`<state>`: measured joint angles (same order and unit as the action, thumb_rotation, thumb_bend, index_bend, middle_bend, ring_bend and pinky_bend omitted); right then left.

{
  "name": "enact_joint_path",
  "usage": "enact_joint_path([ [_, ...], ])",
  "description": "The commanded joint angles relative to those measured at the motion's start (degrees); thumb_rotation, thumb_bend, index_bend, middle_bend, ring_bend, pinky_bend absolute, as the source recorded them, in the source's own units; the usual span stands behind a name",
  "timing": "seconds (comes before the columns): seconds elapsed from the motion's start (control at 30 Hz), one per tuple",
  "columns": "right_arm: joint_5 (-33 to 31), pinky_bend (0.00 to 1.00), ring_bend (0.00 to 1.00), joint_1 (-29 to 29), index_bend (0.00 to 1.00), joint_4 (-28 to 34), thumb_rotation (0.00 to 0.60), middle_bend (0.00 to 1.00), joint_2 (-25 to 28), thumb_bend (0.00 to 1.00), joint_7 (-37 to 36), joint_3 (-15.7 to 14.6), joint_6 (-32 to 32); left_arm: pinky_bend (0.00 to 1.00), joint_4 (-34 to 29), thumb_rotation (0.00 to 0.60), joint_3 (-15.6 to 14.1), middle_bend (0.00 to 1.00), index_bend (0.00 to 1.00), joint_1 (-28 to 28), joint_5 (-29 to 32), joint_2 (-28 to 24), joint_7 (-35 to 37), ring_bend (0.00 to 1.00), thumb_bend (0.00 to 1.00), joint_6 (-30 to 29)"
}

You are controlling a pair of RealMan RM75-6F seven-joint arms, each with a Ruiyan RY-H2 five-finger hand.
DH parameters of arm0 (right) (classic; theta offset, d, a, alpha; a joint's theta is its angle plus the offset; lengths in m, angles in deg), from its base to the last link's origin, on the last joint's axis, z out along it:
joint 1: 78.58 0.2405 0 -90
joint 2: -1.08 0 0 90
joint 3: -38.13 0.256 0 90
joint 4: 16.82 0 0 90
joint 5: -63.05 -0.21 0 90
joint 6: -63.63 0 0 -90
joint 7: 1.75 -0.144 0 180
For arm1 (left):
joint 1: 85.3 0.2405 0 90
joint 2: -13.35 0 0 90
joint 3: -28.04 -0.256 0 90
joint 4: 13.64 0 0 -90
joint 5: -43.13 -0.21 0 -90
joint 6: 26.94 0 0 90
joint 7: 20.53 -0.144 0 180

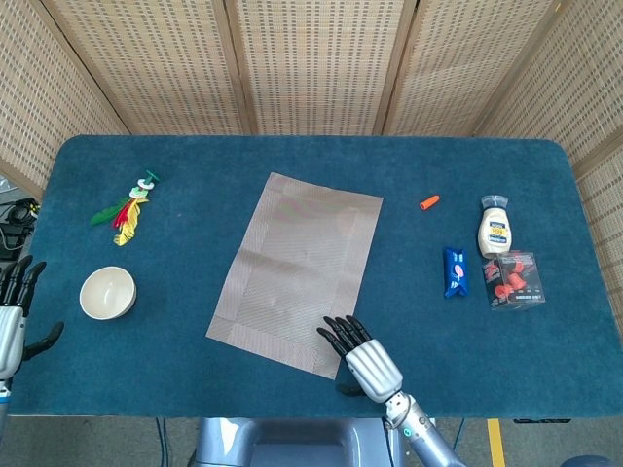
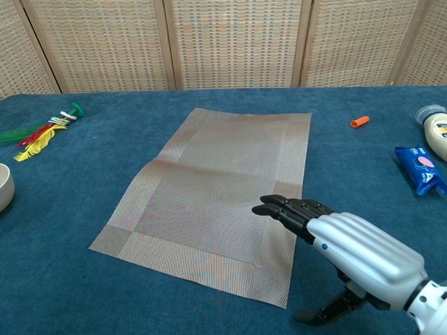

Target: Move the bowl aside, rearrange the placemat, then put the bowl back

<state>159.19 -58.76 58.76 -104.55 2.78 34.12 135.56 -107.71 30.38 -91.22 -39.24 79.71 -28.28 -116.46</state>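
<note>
The small cream ceramic bowl (image 1: 107,292) sits aside near the table's left edge; the skewed beige woven placemat (image 1: 297,268) lies mid-table. Rearranging is in hand: the right hand (image 1: 356,354), fingers spread and empty, hovers over its near right corner and should press and square it. The left hand (image 1: 12,321) is released, empty.

Feather toy (image 1: 128,206), orange cap (image 1: 429,202), mayonnaise bottle (image 1: 494,228).

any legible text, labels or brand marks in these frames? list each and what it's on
None can be read as words.
Squeeze bottle: blue label with print, too small and blurred to read.
Blue packet: a red and white mark on the front, illegible in both views.
Clear package of red items: a dark strip along its lower edge, print too small to read.
Bowl, placemat, both hands: no markings visible.
</note>
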Motion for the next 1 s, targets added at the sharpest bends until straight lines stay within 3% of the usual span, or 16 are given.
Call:
enact_joint_path([
  [0.03, -0.4, 0.0, 0.0, 0.1, 0.0, -0.2, 0.6, 0.0, -0.2, 0.0, -0.1, 0.2, -0.4, 0.0, 0.0, 0.6, 0.1, 0.0, 0.07, 0.1, -0.1, -0.1, 0.1, 0.0, 0.26, 0.1],
  [1.0, -3.0, 0.0, 0.0, 1.6, 0.01, -1.8, 0.6, 0.0, -2.5, 0.0, -0.5, 1.4, -3.4, 0.0, 0.3, 0.6, 1.0, 0.0, 0.07, 1.5, 0.1, -2.0, 2.3, 0.0, 0.26, 0.6],
])
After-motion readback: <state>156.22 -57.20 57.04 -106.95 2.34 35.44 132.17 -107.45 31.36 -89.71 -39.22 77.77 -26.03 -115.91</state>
